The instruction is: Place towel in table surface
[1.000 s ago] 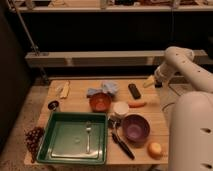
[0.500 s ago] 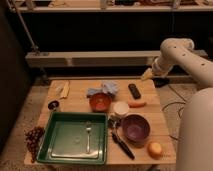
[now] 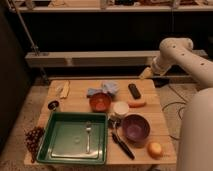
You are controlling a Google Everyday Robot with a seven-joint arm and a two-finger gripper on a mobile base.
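Note:
A crumpled blue towel [image 3: 103, 89] lies on the wooden table [image 3: 80, 92], at the far middle, just behind an orange bowl [image 3: 100, 102] and touching its rim. My gripper [image 3: 145, 74] hangs at the end of the white arm [image 3: 175, 52], above the table's far right corner. It is to the right of the towel, well apart from it, and nothing shows in it.
A black remote [image 3: 134, 91] and a carrot [image 3: 137, 104] lie right of the towel. A white cup [image 3: 120, 108], purple bowl [image 3: 135, 127], black-handled tool [image 3: 123, 145], yellow fruit [image 3: 155, 149], green tray [image 3: 57, 145] with a fork [image 3: 88, 136], grapes [image 3: 33, 140] and a banana [image 3: 64, 89] share the table.
The arm has risen and swung back; the gripper has moved from over the table's right side up toward the far right corner. The towel and other things have not moved.

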